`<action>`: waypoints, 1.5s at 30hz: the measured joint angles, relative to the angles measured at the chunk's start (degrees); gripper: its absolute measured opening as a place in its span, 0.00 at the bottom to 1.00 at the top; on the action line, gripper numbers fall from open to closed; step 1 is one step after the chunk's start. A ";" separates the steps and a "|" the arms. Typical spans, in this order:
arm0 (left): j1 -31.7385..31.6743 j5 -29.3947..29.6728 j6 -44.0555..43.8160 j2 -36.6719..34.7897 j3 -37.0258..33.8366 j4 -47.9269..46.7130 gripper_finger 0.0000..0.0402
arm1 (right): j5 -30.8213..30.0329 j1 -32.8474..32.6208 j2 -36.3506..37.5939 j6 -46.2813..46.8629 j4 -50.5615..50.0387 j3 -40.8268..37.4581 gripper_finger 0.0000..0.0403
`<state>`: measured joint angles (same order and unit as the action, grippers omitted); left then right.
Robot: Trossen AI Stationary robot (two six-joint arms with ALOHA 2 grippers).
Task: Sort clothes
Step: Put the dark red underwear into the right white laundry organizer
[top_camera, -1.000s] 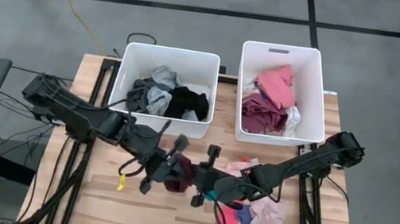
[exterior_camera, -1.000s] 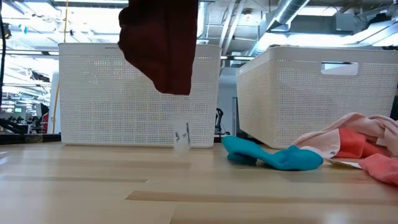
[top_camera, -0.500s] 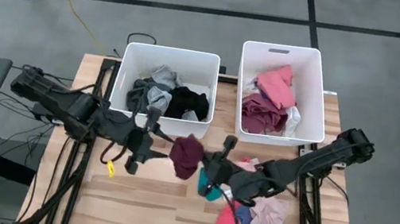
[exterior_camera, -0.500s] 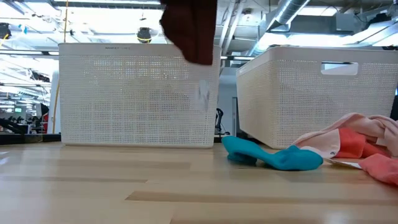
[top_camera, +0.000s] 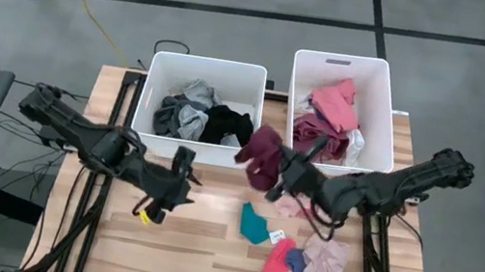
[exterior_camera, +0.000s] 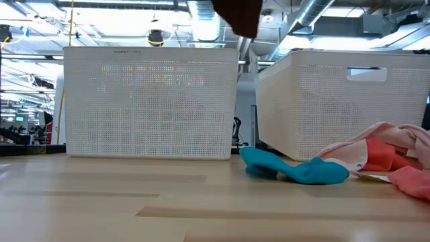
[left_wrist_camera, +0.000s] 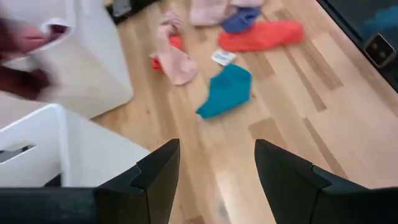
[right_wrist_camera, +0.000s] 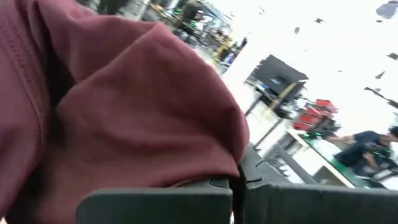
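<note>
A maroon garment (top_camera: 261, 151) hangs in the air in front of the gap between the two white bins, with my right gripper (top_camera: 282, 167) shut on it; in the low view only its lower end (exterior_camera: 239, 13) shows at the top. The left bin (top_camera: 158, 64) holds grey and black clothes, the right bin (top_camera: 380, 80) pink and maroon ones. A teal garment (top_camera: 254, 224) lies flat on the table. My left gripper (left_wrist_camera: 214, 177) stands open over the table's left half (top_camera: 186, 181), with nothing between its fingers. My right gripper pinches a bunched part of the maroon garment (right_wrist_camera: 199, 165) between its two shut fingers (right_wrist_camera: 249, 193). The fingers lie about level and come from the table's right side. The cloth spills over the fingers and hangs slack below them, lifted clear of the table.
A pile of pink, red and blue clothes (top_camera: 315, 265) lies on the table's near right, also seen in the left wrist view (left_wrist_camera: 255, 36). A loose pink piece (top_camera: 295, 206) lies in front of the right bin. Bare wood (top_camera: 185, 254) stretches across the near left.
My right gripper has risen and gone toward the far edge and the right bin, carrying the maroon garment up with it. My left gripper has come away from that garment and drawn back toward the table's left.
</note>
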<state>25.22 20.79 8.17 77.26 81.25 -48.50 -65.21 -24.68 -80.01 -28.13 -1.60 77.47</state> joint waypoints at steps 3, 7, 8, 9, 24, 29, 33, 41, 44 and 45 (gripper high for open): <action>1.45 -0.06 0.00 2.32 0.00 -0.01 0.51 | -1.08 1.57 2.68 -2.18 -0.64 0.00 0.00; 2.81 -0.07 -0.01 5.44 0.00 -0.01 0.51 | -1.24 4.16 6.93 -2.35 -3.70 0.00 0.00; 3.06 -0.06 -0.06 6.27 0.00 0.01 0.51 | -1.57 4.92 7.95 -2.35 -4.89 0.02 0.00; 3.28 -0.08 -0.13 7.05 0.00 0.02 0.51 | -2.20 5.68 9.00 -2.34 -6.33 0.02 0.00; 3.90 -0.85 5.04 16.34 -2.55 11.99 0.51 | 3.05 24.76 25.29 30.64 -51.64 0.02 0.00; 3.27 -1.87 8.16 16.36 -7.37 21.50 0.51 | 10.49 31.56 26.86 37.13 -60.18 0.02 0.00; 1.73 -4.87 8.74 16.39 -11.17 28.37 0.51 | 15.10 35.47 25.92 37.80 -62.67 0.02 0.00; -0.48 -8.72 8.74 16.35 -17.45 40.08 0.51 | 23.75 44.02 21.01 40.32 -71.16 0.02 0.00; -1.10 -10.23 8.76 16.36 -19.07 42.67 0.51 | 29.09 47.40 19.44 39.88 -72.52 0.00 0.00; -1.28 -10.53 8.76 16.36 -19.68 43.94 0.51 | 30.80 48.30 18.98 39.41 -72.60 0.00 0.00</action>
<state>23.93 10.26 16.93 93.62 61.57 -4.56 -34.41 23.62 -61.03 11.28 -74.20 77.47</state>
